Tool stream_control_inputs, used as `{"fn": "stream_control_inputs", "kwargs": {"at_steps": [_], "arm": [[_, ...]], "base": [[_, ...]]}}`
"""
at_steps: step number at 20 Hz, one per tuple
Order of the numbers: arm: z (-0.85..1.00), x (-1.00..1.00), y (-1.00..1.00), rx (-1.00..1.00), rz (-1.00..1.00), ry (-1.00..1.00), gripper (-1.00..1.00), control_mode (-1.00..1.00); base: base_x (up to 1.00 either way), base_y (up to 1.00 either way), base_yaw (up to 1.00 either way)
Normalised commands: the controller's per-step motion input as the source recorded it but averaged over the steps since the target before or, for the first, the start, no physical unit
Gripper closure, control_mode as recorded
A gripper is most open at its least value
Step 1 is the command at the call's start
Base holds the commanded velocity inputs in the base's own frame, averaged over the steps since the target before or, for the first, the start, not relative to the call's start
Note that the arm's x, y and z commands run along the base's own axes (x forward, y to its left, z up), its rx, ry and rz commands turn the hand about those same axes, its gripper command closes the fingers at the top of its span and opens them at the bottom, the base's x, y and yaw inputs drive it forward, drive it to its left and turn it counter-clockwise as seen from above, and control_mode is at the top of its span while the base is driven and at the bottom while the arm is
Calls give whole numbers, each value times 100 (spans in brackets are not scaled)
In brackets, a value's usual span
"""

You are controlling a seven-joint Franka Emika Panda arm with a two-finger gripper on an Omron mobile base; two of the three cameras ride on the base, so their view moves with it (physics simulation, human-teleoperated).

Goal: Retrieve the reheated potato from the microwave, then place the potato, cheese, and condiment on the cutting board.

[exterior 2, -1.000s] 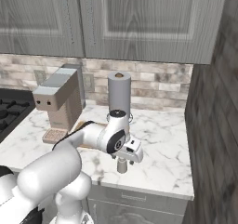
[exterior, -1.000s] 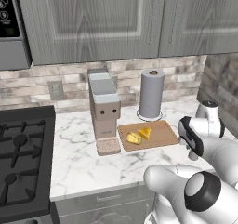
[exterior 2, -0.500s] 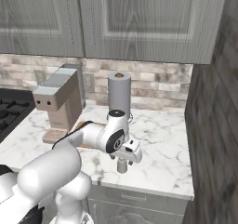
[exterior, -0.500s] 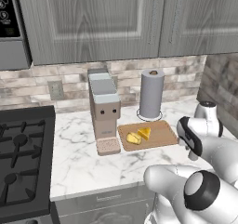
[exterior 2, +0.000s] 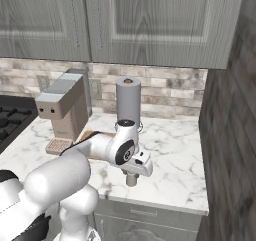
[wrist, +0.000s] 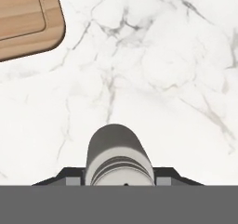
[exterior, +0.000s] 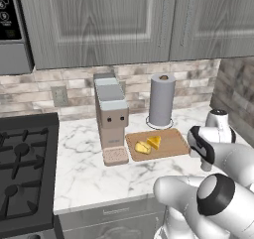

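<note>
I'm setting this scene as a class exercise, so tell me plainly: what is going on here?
A white robot arm works at a marble counter. The potato and the cheese already lie side by side on the cutting board, next to a boxy machine and a paper towel roll. The gripper is closed on a small grey cylinder, the condiment, still standing on the counter to the right of the board.

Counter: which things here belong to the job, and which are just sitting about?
Job things: board; potato and cheese, both on it; grey shaker (likely the condiment), between the fingers of the hand, right of the board.

Just there: coffee machine; paper towel roll; stove; cabinets.
</note>
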Motion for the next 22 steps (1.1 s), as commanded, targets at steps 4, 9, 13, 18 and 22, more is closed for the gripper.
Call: {"fn": "stream_control_inputs", "kwargs": {"at_steps": [4,9,13,18,22], "arm": [[-10,2,0,0,0,4,100,-100],[16,2,9,1,0,1,100,-100],[33,23,29,0,0,-1,100,-100],[22,44,31,0,0,0,100,-100],[13,55,27,0,0,0,100,-100]], "base": [[0,0,0],[0,0,0],[0,0,0],[0,0,0],[0,0,0]]}}
